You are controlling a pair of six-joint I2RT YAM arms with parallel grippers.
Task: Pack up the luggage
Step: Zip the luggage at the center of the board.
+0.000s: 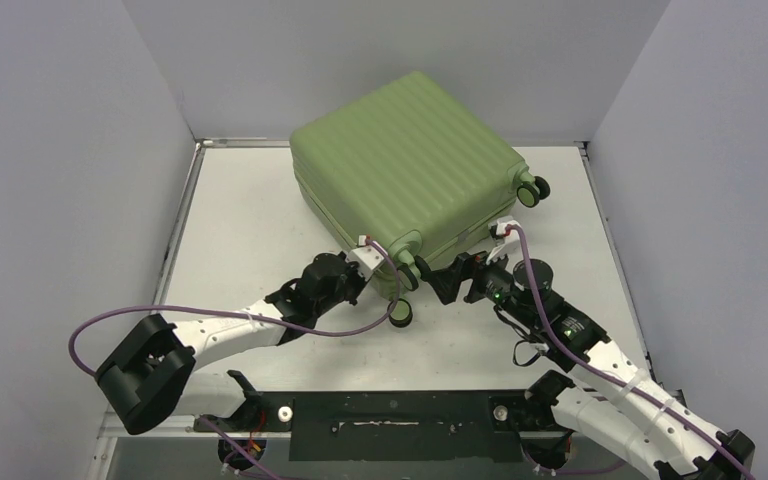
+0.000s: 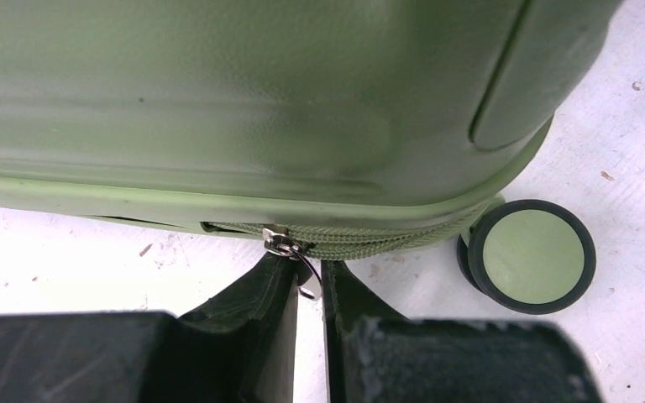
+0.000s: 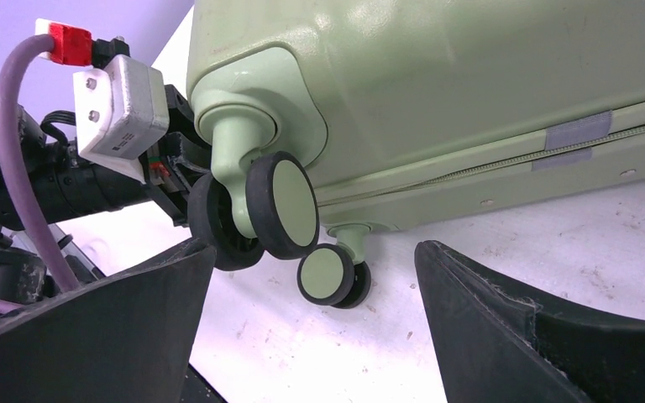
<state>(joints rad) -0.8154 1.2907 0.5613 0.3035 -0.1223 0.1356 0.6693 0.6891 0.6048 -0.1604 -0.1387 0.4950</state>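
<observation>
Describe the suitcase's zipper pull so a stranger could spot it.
Find the big light-green suitcase on the table. Along its near seam, short of a corner wheel, is the zipper pull: the only silver metal bit, between the left gripper's black fingers.

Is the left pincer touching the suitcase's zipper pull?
Touching. The left wrist view shows the left pincer nipping the zipper pull, one finger pressed against it.

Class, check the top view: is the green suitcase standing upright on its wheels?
No, the suitcase lies flat on the table, ribbed shell up.
</observation>
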